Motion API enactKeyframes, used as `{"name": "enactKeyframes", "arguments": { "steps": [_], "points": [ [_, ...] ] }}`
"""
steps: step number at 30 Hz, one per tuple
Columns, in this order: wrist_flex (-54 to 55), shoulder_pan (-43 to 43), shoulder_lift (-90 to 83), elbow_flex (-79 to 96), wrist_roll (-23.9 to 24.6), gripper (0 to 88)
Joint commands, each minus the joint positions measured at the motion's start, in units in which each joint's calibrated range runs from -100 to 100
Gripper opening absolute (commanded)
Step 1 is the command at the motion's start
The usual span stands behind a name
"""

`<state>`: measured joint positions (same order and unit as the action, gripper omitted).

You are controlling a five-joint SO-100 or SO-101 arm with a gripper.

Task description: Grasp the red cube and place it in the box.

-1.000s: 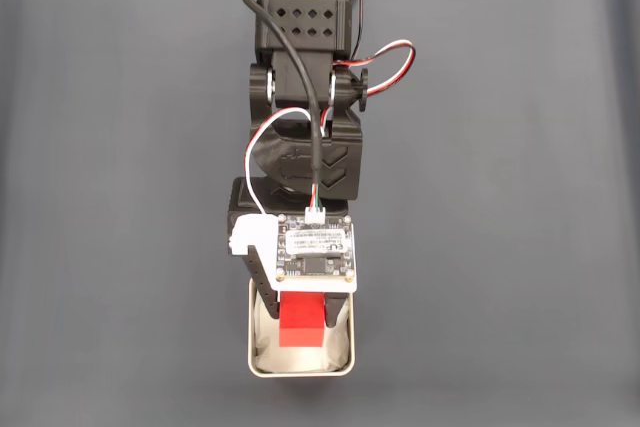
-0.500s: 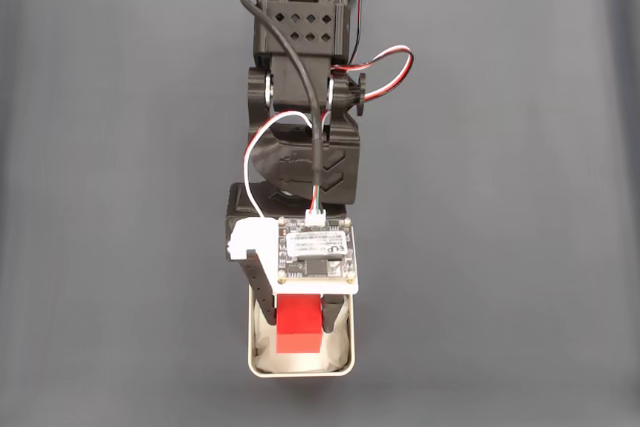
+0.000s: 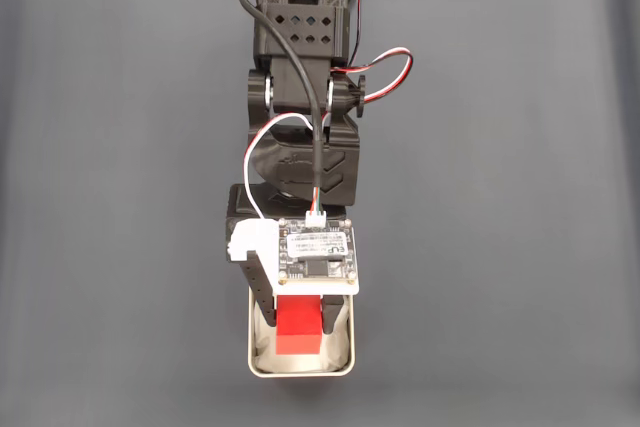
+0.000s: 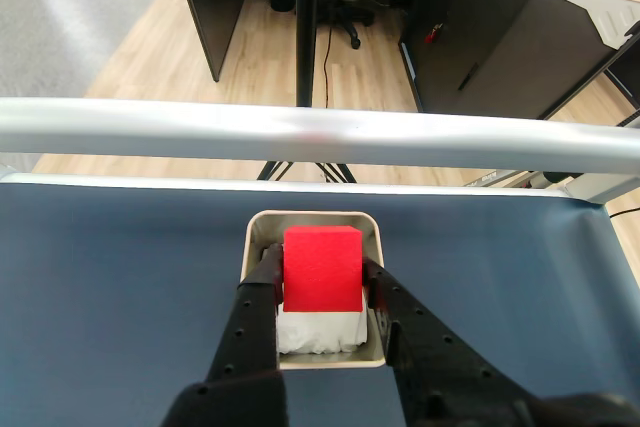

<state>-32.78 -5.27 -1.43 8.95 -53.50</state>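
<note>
While claw-held, red cube (square-on)

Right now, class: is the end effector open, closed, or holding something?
End effector: closed on the red cube, held over the box.

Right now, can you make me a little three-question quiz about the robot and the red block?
1. True or false: the red cube sits between the gripper's fingers, over the box.
2. What lines the box? A) crumpled white material B) green sand C) blue marbles
3. Fill in: the table surface under the box is dark ____.

Key: 1 true; 2 A; 3 blue-grey.
</note>
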Motion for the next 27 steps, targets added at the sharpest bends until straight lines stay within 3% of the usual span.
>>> {"name": "enactKeyframes", "arguments": {
  "steps": [1,5,8,10,12,27],
  "points": [
    [1.14,-0.41,-0.65,-1.01,-0.29,1.5],
    [0.97,-0.34,-0.65,-0.74,-0.34,4.1],
    [0.73,-0.34,-0.91,-0.56,-0.49,27.2],
    [0.24,-0.41,-1.08,-0.56,-0.73,38.0],
    [-0.09,-0.34,-1.17,-0.56,-0.54,42.8],
    [-0.09,-0.13,-1.60,-0.56,1.07,47.2]
  ]
}}
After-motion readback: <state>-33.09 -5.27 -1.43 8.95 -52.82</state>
